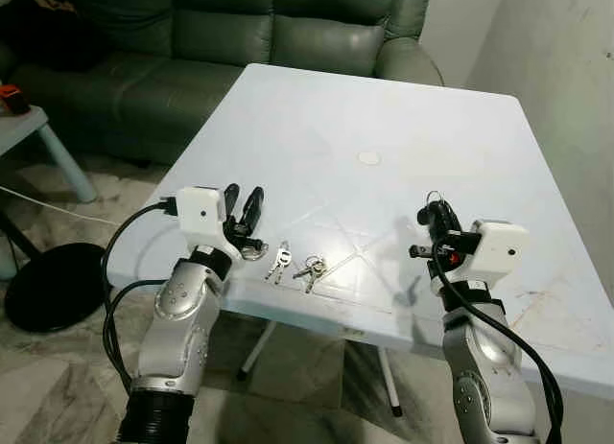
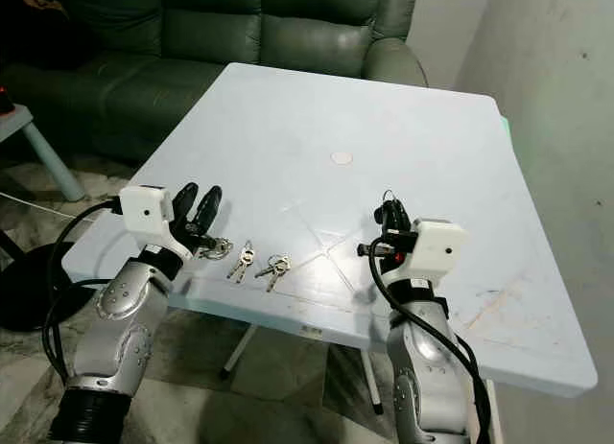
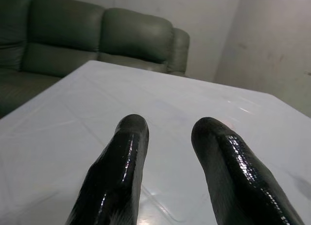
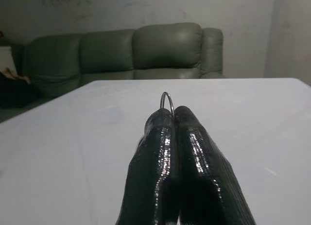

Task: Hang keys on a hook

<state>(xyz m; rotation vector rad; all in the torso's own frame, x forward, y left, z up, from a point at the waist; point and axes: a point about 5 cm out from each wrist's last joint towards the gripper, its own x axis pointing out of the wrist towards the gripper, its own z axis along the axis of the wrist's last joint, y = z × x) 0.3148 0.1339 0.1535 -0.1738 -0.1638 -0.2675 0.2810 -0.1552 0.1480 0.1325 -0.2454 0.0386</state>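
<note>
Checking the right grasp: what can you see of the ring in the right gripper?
The ring is a thin, grey metal loop. Only its upper arc shows, standing upright above the tips of the right gripper, whose black fingers are pressed shut around the rest. It is held above the white table, apart from the surface. Whether keys hang from it cannot be told.

Right hand (image 4: pixel 173 113) hides most of ring (image 4: pixel 167 99).
</note>
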